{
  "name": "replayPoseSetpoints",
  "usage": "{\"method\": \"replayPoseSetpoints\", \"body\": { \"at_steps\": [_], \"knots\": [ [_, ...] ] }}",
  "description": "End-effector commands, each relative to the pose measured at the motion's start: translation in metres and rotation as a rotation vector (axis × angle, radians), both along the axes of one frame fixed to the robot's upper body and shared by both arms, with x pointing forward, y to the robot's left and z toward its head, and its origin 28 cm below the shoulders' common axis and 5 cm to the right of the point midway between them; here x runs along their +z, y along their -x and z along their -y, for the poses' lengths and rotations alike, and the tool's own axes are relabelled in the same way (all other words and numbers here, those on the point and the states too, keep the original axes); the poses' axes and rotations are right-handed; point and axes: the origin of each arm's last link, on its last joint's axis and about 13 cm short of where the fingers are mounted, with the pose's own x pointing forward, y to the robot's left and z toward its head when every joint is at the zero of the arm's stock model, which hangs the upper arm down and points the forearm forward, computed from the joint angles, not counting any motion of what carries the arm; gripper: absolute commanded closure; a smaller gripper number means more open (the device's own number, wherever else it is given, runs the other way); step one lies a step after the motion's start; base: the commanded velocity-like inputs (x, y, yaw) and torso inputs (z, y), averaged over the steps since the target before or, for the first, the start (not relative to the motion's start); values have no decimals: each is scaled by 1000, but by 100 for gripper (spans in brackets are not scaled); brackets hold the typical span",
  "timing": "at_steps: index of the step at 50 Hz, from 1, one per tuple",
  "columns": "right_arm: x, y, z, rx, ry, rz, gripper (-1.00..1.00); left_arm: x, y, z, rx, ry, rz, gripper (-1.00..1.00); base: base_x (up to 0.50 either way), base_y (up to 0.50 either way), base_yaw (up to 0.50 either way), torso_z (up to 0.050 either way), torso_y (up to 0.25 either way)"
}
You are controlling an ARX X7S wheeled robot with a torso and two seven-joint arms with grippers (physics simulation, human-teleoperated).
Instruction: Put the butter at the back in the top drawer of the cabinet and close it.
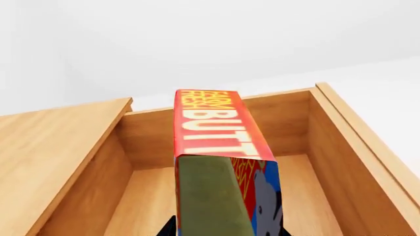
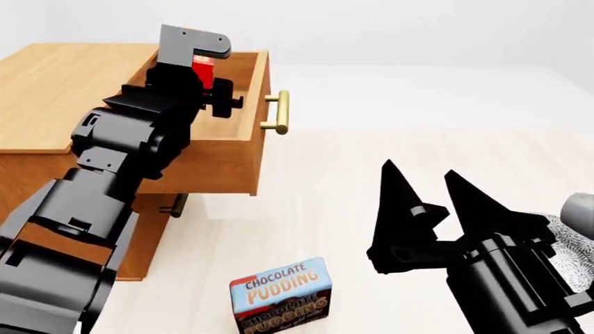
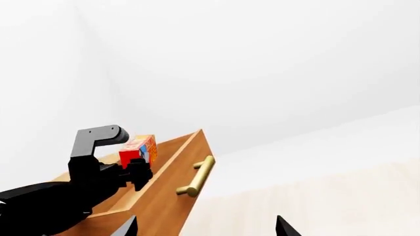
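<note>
The butter [image 1: 220,142], a red-and-orange carton with white lettering, hangs over the pulled-out top drawer [image 1: 288,187], and my left gripper [image 1: 226,228] is shut on its lower end. From the head camera only a red sliver of the butter [image 2: 203,69] shows behind my left gripper [image 2: 206,89], above the top drawer [image 2: 243,142] of the light-brown cabinet [image 2: 65,90]. The brass handle [image 2: 278,111] sticks out from the drawer front. My right gripper [image 2: 432,191] is open, away from the cabinet, nothing between its fingers. The right wrist view shows the butter [image 3: 139,150] over the drawer [image 3: 167,196].
A brown-and-blue chocolate pudding box [image 2: 281,296] stands on the pale floor near the front, between my arms. A lower drawer handle [image 2: 174,206] peeks out beneath the open drawer. A grey patterned object [image 2: 575,236] lies at the right edge.
</note>
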Motion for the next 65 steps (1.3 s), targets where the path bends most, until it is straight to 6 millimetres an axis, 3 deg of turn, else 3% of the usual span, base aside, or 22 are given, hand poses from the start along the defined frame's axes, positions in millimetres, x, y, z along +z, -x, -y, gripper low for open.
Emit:
{"method": "replayPoseSetpoints", "body": {
  "at_steps": [1, 8, 9, 29, 48, 55, 65],
  "knots": [
    [0, 0, 0, -1, 1, 0, -100, -15, 1, 2, 0, 31, -63, 100, -11, 0, 0, 0, 0],
    [1, 0, 0, -2, 1, 1, -100, -14, 1, 3, -8, 32, -69, 100, -2, 0, 0, 0, 0],
    [1, 0, 0, -2, 1, 1, -100, -14, 2, 2, -7, 33, -69, -100, 0, 0, 0, 0, 0],
    [1, 0, 0, 0, 0, 1, -100, -4, 4, 3, -8, 26, 23, -100, 0, 0, 0, 0, 0],
    [0, 1, 0, 2, -4, 1, -100, 40, 36, 17, -128, 44, 397, -100, 0, 0, 0, 0, 0],
    [0, 1, 0, 0, -6, 3, -100, 42, 48, 21, -155, 21, 449, -100, 0, 0, 0, 0, 0],
    [1, 2, 5, -19, -20, 17, -100, 43, 81, 42, -301, 47, 517, -100, 0, 0, 0, 0, 0]
  ]
}}
